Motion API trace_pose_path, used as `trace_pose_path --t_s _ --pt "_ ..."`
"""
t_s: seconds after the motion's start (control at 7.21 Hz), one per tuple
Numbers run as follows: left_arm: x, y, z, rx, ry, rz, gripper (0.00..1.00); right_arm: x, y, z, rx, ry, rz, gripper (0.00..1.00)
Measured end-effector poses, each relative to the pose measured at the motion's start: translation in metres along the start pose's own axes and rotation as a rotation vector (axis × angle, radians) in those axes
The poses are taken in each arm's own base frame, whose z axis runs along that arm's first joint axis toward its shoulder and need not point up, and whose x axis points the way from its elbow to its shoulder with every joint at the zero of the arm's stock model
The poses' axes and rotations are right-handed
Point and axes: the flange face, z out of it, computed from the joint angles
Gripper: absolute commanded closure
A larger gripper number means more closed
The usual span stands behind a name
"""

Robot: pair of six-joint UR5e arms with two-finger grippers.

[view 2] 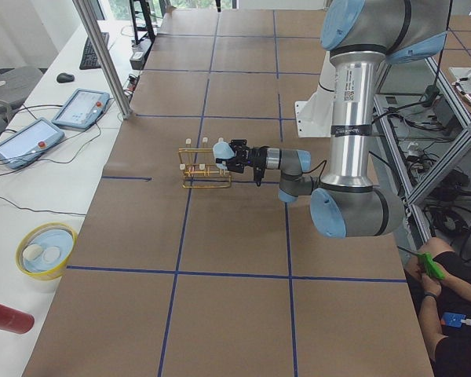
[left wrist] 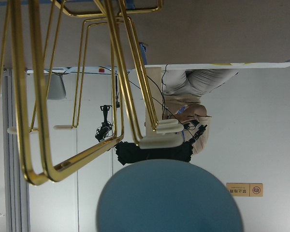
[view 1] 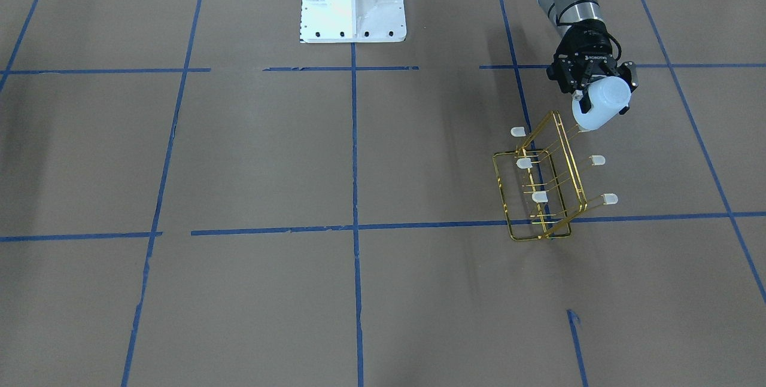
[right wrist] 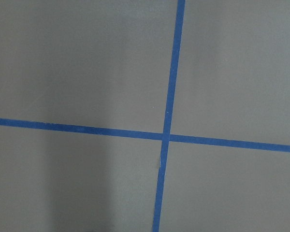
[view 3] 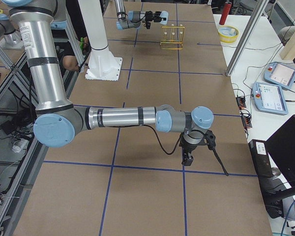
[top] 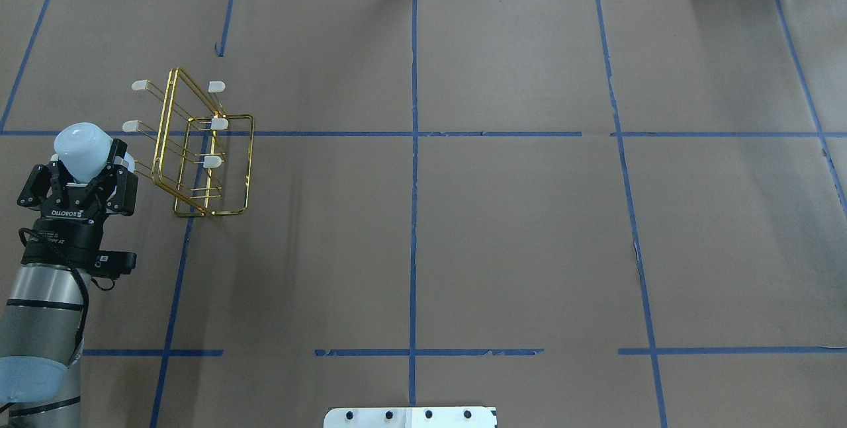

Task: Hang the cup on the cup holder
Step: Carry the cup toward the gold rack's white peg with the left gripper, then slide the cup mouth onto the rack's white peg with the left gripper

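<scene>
Front-facing view: the left gripper (view 1: 600, 98) has its jaws closed on the cup (view 1: 603, 103), which sits tilted between the fingers, lifted off the table (view 1: 239, 165). The cup holder (view 1: 540, 197) stands just past the jaws. The cup's lower end overlaps the holder's upper side, and whether the two touch cannot be told.

Overhead view: the left gripper (top: 85, 167) clamps the cup (top: 83, 142) by its sides, with the cup's rounded closed end showing beyond the fingertips. The cup holder (top: 212, 161) is just beside the jaws, and five whitish caps (top: 216, 86) show on it.

Left-side view: the cup (view 2: 219, 156) sits between the jaws of the left gripper (view 2: 226, 159), right at the near edge of the cup holder (view 2: 192, 167).

Right-side view: the right gripper (view 3: 187, 158) points down well above the table, well apart from the cup holder (view 3: 172, 37). How its jaws stand cannot be told. The left gripper (view 3: 160, 15) is small and far off.

Left wrist view: the cup (left wrist: 169, 198) fills the space between the jaws. The gold wires of the cup holder (left wrist: 128, 96) are straight ahead, and one of the whitish caps (left wrist: 159, 141) lies just past the cup's edge.

Right wrist view: beyond the jaws lies only the table (right wrist: 87, 72), with crossing blue tape (right wrist: 166, 135). No fingers show.
</scene>
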Motion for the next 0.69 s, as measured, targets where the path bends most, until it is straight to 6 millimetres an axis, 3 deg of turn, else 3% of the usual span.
trace_pose_path --t_s 0.69 --pt "-0.010 -0.014 0.018 0.000 -0.004 0.026 1.00 0.000 0.000 0.000 0.000 0.000 0.000 0.00"
